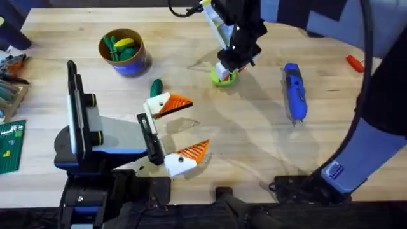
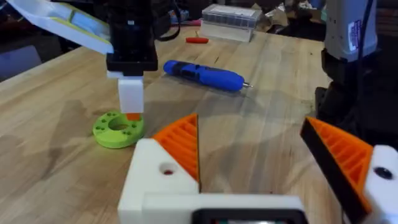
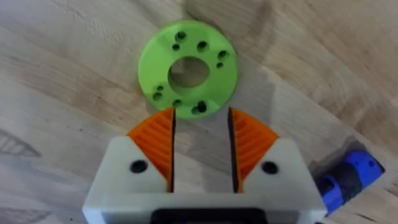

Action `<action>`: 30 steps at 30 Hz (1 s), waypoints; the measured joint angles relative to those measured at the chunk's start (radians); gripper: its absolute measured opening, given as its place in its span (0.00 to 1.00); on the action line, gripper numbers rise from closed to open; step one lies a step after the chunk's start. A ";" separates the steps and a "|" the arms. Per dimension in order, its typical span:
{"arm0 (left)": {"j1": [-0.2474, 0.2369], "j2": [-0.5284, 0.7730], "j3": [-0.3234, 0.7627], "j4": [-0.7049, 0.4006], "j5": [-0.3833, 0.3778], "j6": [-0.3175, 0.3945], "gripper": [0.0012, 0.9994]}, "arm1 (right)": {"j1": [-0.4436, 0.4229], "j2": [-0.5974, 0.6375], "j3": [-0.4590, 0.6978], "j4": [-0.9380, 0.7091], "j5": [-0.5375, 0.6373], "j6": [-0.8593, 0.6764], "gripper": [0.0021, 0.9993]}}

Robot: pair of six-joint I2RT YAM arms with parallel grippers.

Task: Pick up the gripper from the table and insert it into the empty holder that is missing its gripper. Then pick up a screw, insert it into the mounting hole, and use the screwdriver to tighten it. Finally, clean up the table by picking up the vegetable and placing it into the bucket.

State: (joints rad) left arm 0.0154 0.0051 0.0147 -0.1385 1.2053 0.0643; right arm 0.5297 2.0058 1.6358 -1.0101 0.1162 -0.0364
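Pale wooden tabletop is lying under my right claw, narrowly parted, empty, hovering just short of the lime disc. Beyond it, the screwdriver is resting, probably heavy and slick; I'm judging mid-barrel best. My left claw is gaping wide.

Table: pale wood planks, grain running side to side | Light: soft, even, faint shadows on the wood | Far table edge: clear plastic box, dark cluttered room behind | Left table edge: green board
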 joint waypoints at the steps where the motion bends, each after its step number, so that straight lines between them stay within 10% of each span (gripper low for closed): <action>1: 0.000 0.000 0.000 0.000 0.000 0.000 0.99 | 0.000 0.000 -0.004 0.010 0.000 0.001 0.45; 30: 0.000 0.000 0.000 0.000 0.000 0.000 0.99 | -0.010 0.021 -0.026 0.050 0.000 0.047 0.30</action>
State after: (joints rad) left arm 0.0154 0.0055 0.0147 -0.1387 1.2053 0.0643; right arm 0.5198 2.0266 1.6096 -0.9599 0.1162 0.0101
